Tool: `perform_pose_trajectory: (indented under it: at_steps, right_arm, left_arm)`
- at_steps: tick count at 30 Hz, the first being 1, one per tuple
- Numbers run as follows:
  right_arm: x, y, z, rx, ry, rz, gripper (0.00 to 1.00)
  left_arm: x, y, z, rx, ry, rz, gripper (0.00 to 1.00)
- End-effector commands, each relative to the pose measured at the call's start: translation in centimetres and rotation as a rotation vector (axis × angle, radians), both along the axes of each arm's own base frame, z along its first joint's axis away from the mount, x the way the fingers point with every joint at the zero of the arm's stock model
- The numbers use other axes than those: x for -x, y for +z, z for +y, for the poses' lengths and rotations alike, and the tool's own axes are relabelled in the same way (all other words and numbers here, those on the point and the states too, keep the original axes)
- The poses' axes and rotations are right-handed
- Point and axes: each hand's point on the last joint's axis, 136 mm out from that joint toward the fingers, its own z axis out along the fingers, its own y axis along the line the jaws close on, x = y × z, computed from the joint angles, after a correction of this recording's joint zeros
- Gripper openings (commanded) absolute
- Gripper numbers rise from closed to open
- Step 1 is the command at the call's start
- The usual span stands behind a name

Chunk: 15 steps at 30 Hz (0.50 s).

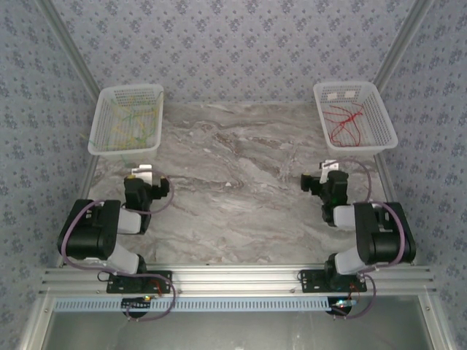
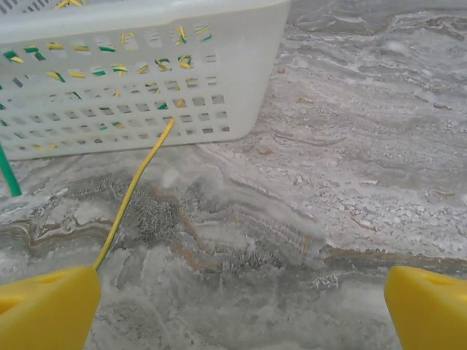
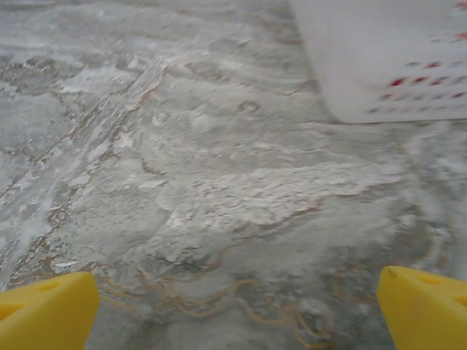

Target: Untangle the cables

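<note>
Thin yellow and green cables (image 1: 125,122) lie tangled in the white left basket (image 1: 100,143); red cables (image 1: 347,121) lie in the white right basket (image 1: 384,138). In the left wrist view one yellow cable (image 2: 136,185) pokes out through the basket wall (image 2: 241,80) and runs down past my left fingertip (image 2: 44,310); a green end (image 2: 9,173) sticks out at the left. My left gripper (image 1: 139,173) hangs open just before the left basket, nothing between its yellow fingers. My right gripper (image 1: 321,175) is open over bare marble, the right basket's corner (image 3: 350,65) ahead of it.
The marble tabletop (image 1: 233,189) stretches between the two arms. Aluminium rails (image 1: 233,277) run along the near edge, and patterned walls close the back and sides. Purple-grey arm wiring (image 1: 73,237) loops beside each arm.
</note>
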Motion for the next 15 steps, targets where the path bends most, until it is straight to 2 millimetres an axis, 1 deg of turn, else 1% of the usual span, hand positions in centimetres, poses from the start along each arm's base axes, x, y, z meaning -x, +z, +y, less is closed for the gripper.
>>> perform_pose_trajectory:
  at_steps: [1,2,4,15]
  right_arm:
    - [-2.0,2.7,-2.4,-0.012,-0.083,-0.101,1.0]
    - [-2.0,2.6,-2.1,0.015,-0.082,-0.105,1.0]
    - [-2.3,2.6,-1.1,0.018,-0.024,-0.085,1.0]
    - [-2.4,2.5,-1.2,-0.01,-0.012,-0.075,1.0]
  left_arm:
    - [-3.2,2.2,1.0,0.04,0.037,-0.018,0.99]
    - [-3.3,2.1,1.5,0.066,0.047,0.002,0.99]
    - [-3.3,2.1,1.6,0.064,0.051,-0.004,0.99]
    - [-3.3,2.1,1.6,0.069,0.047,-0.002,0.99]
